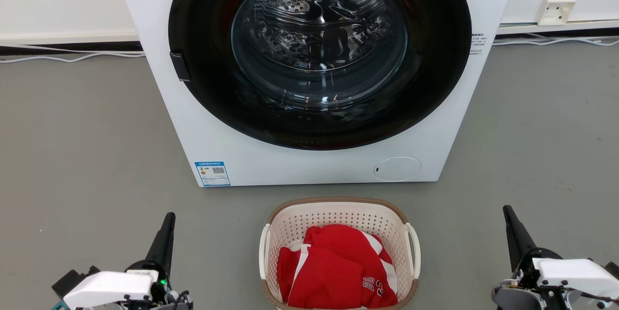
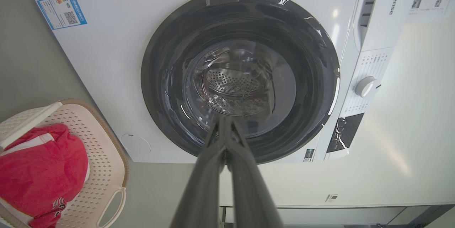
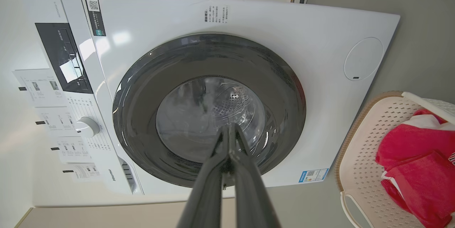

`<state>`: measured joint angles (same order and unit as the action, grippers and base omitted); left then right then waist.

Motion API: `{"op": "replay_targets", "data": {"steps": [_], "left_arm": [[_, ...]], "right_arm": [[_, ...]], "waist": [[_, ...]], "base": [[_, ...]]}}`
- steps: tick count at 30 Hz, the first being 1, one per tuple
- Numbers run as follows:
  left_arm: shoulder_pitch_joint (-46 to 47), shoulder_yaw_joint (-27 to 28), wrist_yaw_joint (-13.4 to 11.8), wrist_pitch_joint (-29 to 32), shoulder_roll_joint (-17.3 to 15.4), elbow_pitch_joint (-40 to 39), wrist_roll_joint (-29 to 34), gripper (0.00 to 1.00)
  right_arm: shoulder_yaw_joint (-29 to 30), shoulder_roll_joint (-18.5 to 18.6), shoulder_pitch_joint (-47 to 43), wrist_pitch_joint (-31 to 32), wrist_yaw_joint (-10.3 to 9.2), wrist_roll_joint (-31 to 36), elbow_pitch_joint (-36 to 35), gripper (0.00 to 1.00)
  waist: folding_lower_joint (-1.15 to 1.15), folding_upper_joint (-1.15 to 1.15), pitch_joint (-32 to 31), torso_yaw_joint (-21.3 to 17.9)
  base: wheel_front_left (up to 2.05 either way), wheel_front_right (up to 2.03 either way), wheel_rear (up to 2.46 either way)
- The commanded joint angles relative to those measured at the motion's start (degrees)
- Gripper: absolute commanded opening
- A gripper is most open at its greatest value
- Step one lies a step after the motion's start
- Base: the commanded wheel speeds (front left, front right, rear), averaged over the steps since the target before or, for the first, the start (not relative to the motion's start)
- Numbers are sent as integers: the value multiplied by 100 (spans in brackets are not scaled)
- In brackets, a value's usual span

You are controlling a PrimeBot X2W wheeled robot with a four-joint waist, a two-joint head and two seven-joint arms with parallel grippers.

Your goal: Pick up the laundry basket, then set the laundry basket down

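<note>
Grey floor (image 1: pixel 87 145) spans the head view from edge to edge. A white washing machine (image 1: pixel 309 167) stands on it at top centre. Its round dark door (image 1: pixel 319 53) is shut, and the steel drum shows through the glass.

The laundry basket (image 1: pixel 338 202) sits on the floor at bottom centre, just in front of the machine and apart from it. It stands upright, with one white loop handle (image 1: pixel 264 252) on its left side and another on its right. A red garment (image 1: pixel 338 271) with white stripes lies bunched inside it.

The left gripper (image 1: pixel 169 218) rises from the lower left corner above a white wrist housing. Its fingers point up the frame and lean slightly towards the centre. In the left wrist view, the left gripper (image 2: pixel 224 119) has both fingers pressed together with nothing between them, aimed at the machine's door.

The right gripper (image 1: pixel 506 209) mirrors this pose at the lower right, leaning slightly inward. In the right wrist view, the right gripper (image 3: pixel 229 128) also has its fingers together and empty, and it faces the door. Both grippers are well apart from the basket, one on either side.

A blue label (image 1: pixel 212 173) sits at the machine's lower left corner, and a round cover (image 1: pixel 397 169) at its lower right. A white wall socket (image 1: pixel 556 9) is at the upper right.
</note>
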<state>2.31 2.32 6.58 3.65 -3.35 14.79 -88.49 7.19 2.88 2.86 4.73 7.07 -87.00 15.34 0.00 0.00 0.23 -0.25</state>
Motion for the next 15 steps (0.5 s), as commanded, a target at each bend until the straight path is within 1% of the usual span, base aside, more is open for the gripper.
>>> {"op": "replay_targets", "data": {"steps": [1, 6, 15], "left_arm": [[342, 215, 61, 82, -56, -112, -190, 0], [376, 278, 91, 169, -56, -80, -481, 0], [377, 294, 91, 183, -45, -79, -472, 0]], "right_arm": [[-90, 14, 326, 95, 40, -206, -135, 0], [-61, 0, 333, 180, 42, -508, -132, 0], [-61, 0, 333, 181, 42, -512, -132, 0]], "waist": [[0, 0, -1, 7], [0, 0, -5, 25], [0, 0, -5, 25]], "base": [[0, 0, 0], [0, 0, 0], [0, 0, 0]]}}
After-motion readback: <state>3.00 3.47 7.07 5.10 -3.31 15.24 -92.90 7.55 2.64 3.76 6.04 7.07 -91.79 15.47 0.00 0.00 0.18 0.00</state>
